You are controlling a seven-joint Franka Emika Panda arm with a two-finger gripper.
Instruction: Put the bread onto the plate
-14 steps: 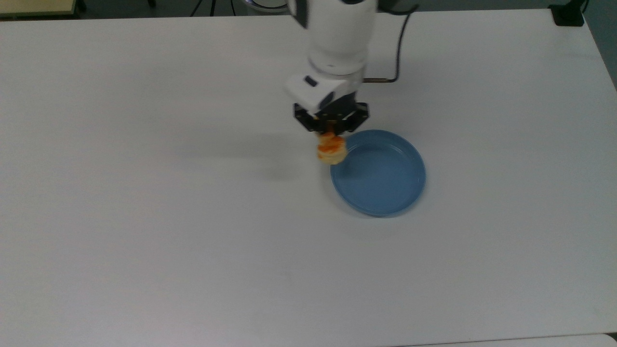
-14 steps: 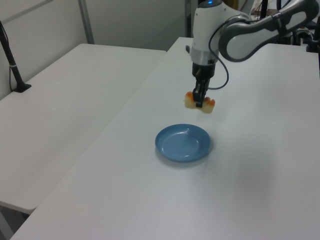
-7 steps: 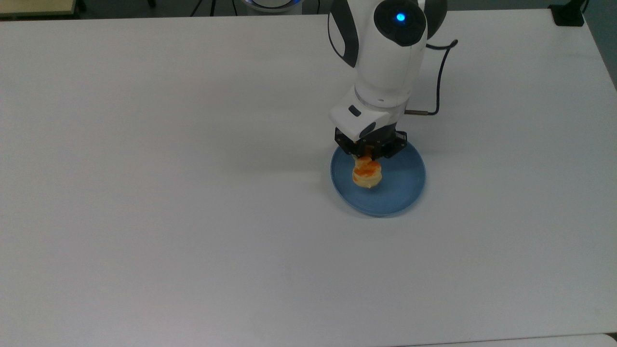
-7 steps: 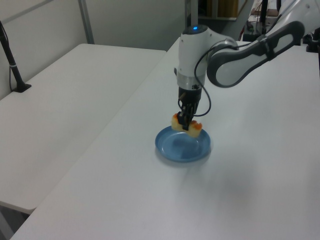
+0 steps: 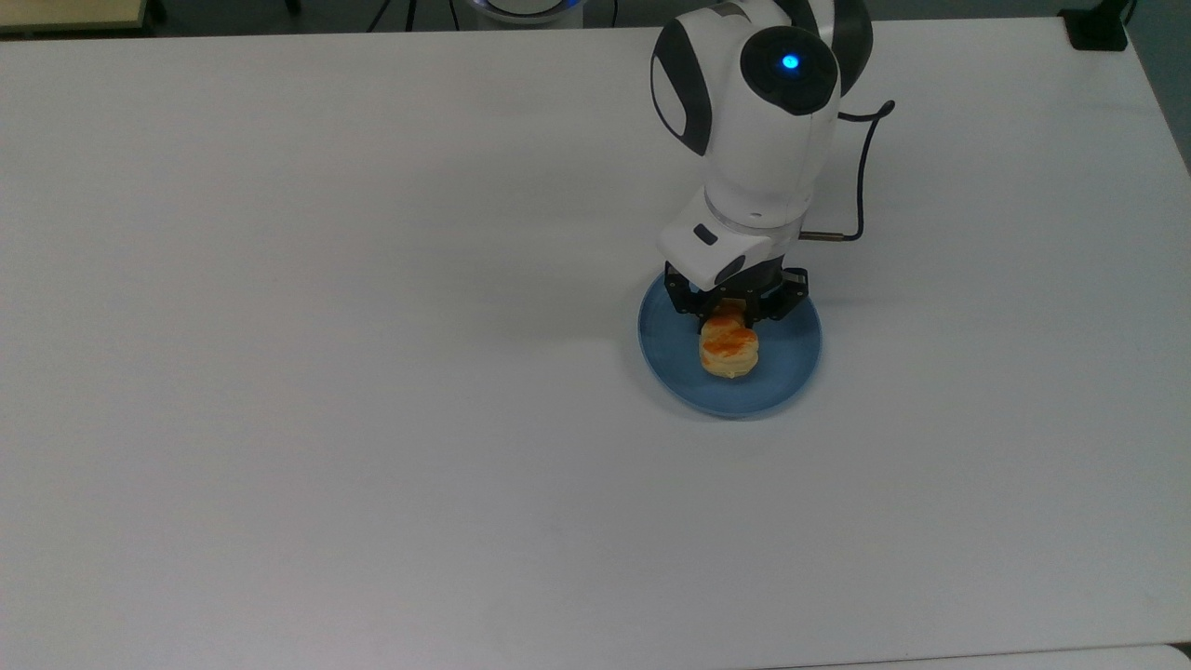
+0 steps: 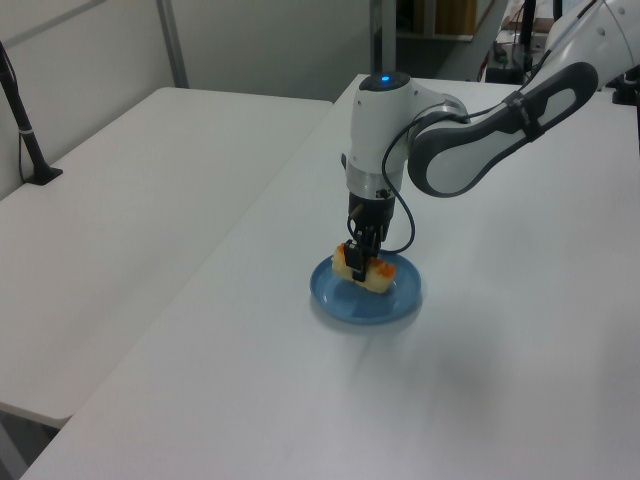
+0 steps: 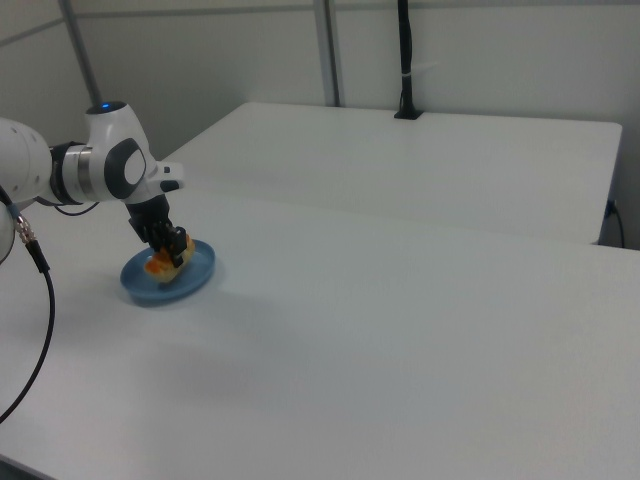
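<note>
Table [image 5: 372,372] — bread [image 5: 729,350] being let go on plate [image 5: 791,368]

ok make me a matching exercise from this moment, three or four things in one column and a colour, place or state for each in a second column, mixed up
Column one:
1. the small pale-yellow bun with orange-brown glazed top, the bread
2. the round blue plastic plate
3. the black two-finger gripper
4. the white table

Column two:
A. lies flat on the table, under the bread
B. opening around the bread, pointing down
C. wide pale surface carrying the plate
D. resting on the plate, being let go

Pairs: 1-D, 2-A, 3-B, 4-C
</note>
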